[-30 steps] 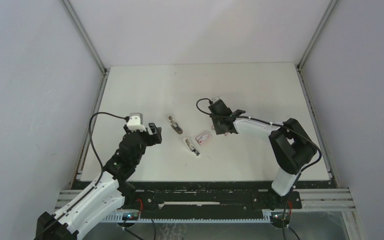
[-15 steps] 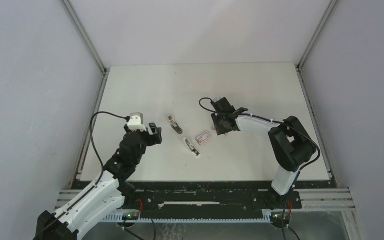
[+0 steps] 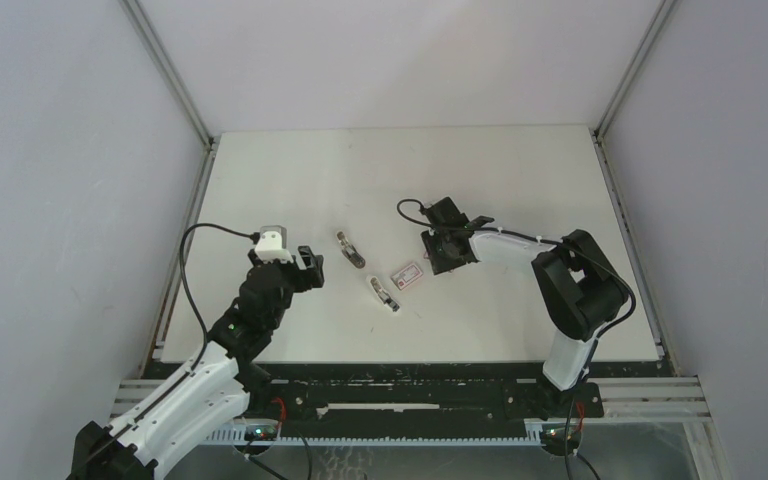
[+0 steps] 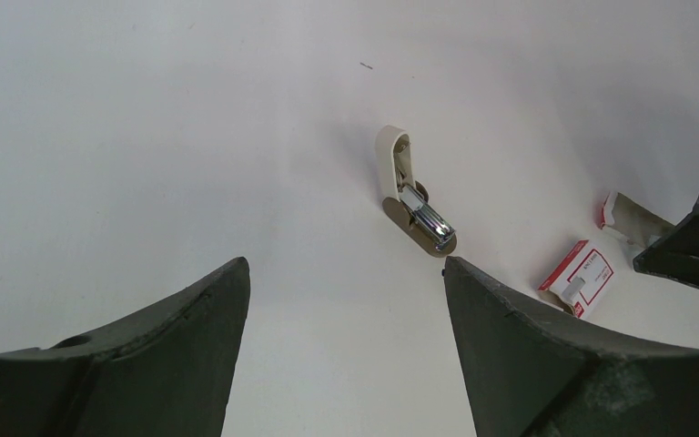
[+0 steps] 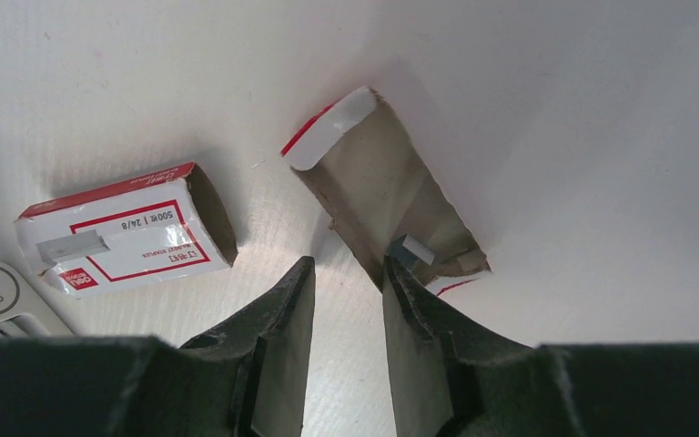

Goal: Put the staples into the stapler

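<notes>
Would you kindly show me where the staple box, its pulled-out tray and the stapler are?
staple box (image 5: 132, 238), right wrist view, on its white label.
tray (image 5: 382, 187), right wrist view, on its grey inside.
stapler (image 4: 414, 196), left wrist view, on its middle.

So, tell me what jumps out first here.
The red-and-white box lies near the centre with its brown tray pulled out beside it, right at the tips of the right gripper. Farther left, an opened stapler lies framed by the open left gripper.
</notes>
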### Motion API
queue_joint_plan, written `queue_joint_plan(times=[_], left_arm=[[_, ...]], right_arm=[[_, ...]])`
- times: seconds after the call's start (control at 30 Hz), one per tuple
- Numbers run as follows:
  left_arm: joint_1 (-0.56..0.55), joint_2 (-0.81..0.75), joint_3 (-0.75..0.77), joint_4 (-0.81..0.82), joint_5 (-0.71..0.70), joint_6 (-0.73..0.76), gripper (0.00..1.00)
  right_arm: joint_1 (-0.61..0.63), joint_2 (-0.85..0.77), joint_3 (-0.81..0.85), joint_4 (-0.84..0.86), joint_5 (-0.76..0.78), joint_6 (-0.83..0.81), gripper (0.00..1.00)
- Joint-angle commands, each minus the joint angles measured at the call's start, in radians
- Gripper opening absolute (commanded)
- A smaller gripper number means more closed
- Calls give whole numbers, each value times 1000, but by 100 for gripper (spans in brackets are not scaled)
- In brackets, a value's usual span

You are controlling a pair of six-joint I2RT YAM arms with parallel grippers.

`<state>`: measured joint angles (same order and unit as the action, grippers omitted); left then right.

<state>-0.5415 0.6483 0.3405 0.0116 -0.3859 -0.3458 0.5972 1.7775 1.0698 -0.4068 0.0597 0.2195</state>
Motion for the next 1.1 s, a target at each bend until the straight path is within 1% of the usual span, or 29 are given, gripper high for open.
queue_joint_plan(times=[0.0, 0.2, 0.47, 0.63, 0.8, 1.07], left_arm=[[-3, 1, 28, 24, -2, 19, 82], [-3, 2, 28, 21, -2, 19, 82], [-4, 1, 29, 21, -2, 19, 82], [-4, 0, 29, 20, -2, 19, 82], [-3, -2, 29, 19, -2, 18, 82], [-3, 3, 29, 19, -4, 18, 82]], right_arm=[[2, -12, 26, 4, -38, -9, 32], [4, -37, 25, 7, -62, -5, 31], [14, -85, 25, 0, 34, -15, 31], [11, -109, 25, 7, 55, -34, 33], [-13, -97, 26, 2, 68, -61, 33], [-25, -58, 36, -12, 77, -102, 29]])
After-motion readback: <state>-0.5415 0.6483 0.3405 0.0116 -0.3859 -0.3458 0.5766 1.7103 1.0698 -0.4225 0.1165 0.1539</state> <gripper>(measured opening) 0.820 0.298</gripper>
